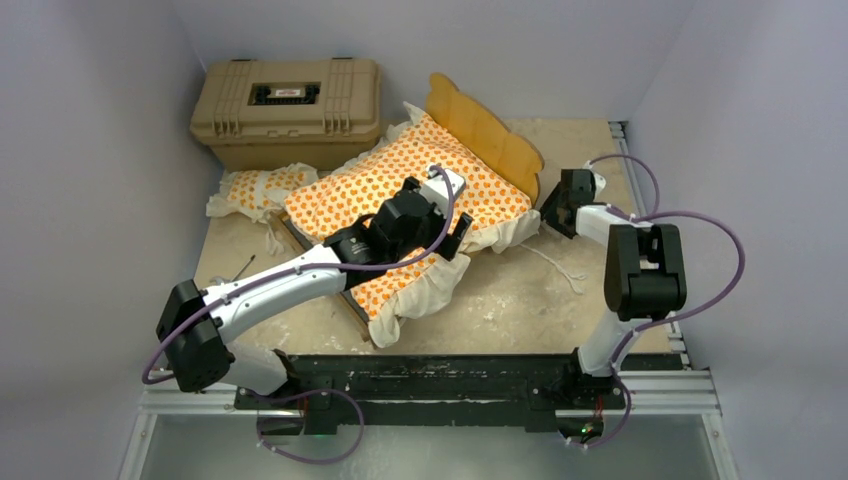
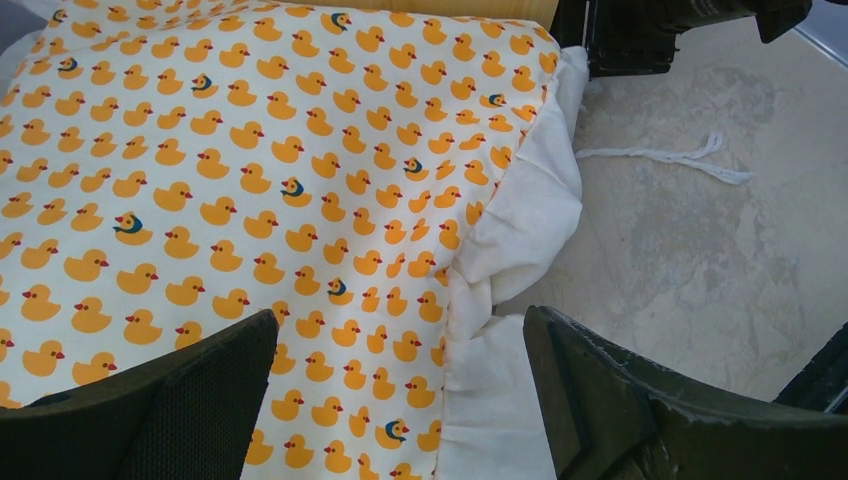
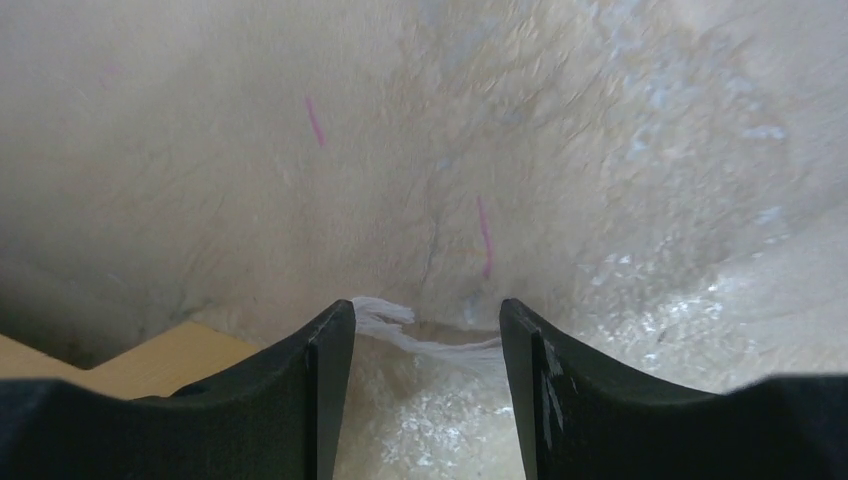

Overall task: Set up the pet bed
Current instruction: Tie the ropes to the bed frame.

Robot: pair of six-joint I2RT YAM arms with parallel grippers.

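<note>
The pet bed's light-wood scalloped headboard (image 1: 487,137) stands at the back, and the duck-patterned orange mattress cushion (image 1: 385,185) with its white ruffle (image 1: 425,290) lies on the frame. The small matching pillow (image 1: 255,190) lies on the table left of the bed. My left gripper (image 1: 458,238) hovers open over the cushion's right edge. In the left wrist view it (image 2: 400,345) straddles the cushion (image 2: 230,170) and ruffle (image 2: 520,230), holding nothing. My right gripper (image 1: 552,208) is open beside the headboard's right end. In the right wrist view a white string (image 3: 420,335) lies between its open fingers (image 3: 425,325).
A tan plastic hard case (image 1: 288,108) stands at the back left, close behind the pillow. A loose white string (image 1: 560,265) trails from the bed's right side across the beige table top (image 1: 520,300). A corner of the wood frame (image 3: 150,360) shows in the right wrist view.
</note>
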